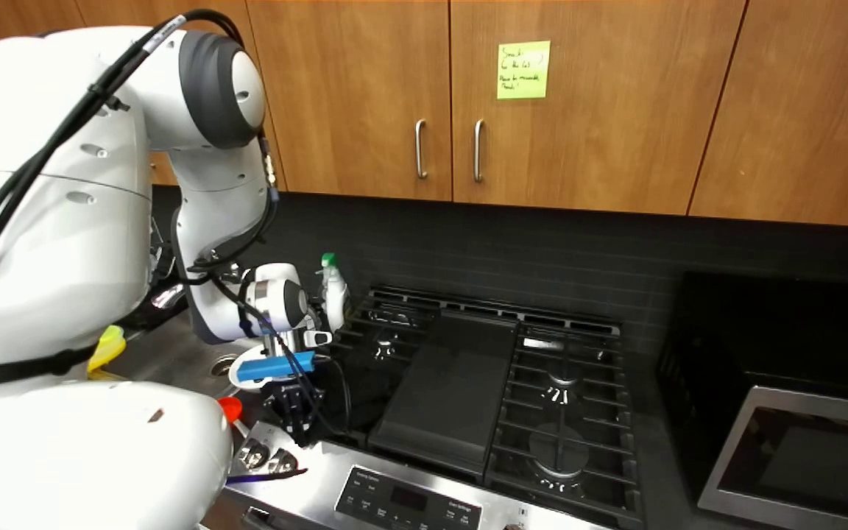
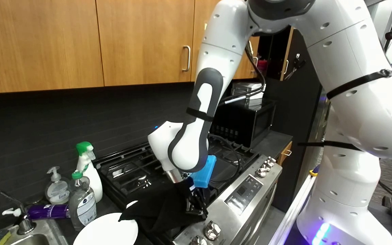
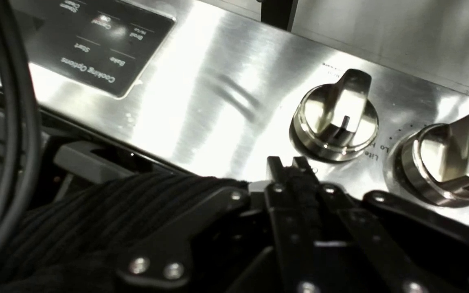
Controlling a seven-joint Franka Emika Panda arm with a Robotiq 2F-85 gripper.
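- Step in hand, as I judge it: grasping the black cloth [image 2: 163, 208]. The gripper [image 3: 287, 164] is closed, its 2 fingertips nearly together, with dark fabric apparently pinched between them.
- The cloth is at the near left part of the gas range [image 1: 319, 471], running from the gripper over that side toward the white plate [image 2: 104, 233]. I cannot tell whether its pointed tip touches the plate.
- The next move, I judge, calls for a firm pinch and a path that clears the 2 control knobs [image 3: 336, 118] just beside the fingertips; loose folds could snag on the grates [image 1: 559, 430].
- The cloth looks soft and matt; in the wrist view, parallel ribs run across its bunched folds.
- The knobs are polished metal, round at the base, with a raised bar across each.
- The near control panel [image 3: 177, 134] is smooth stainless steel with streaky reflections, set with a glossy black touch display [image 3: 96, 40].
- Between the left and right grates sits a griddle [image 1: 450, 390], flat, rectangular and dark.
- The plate is round, white and smooth, left of the range, near the clear dish-soap bottle [image 2: 84, 207] and the white spray bottle [image 2: 94, 182] with its green trigger head.
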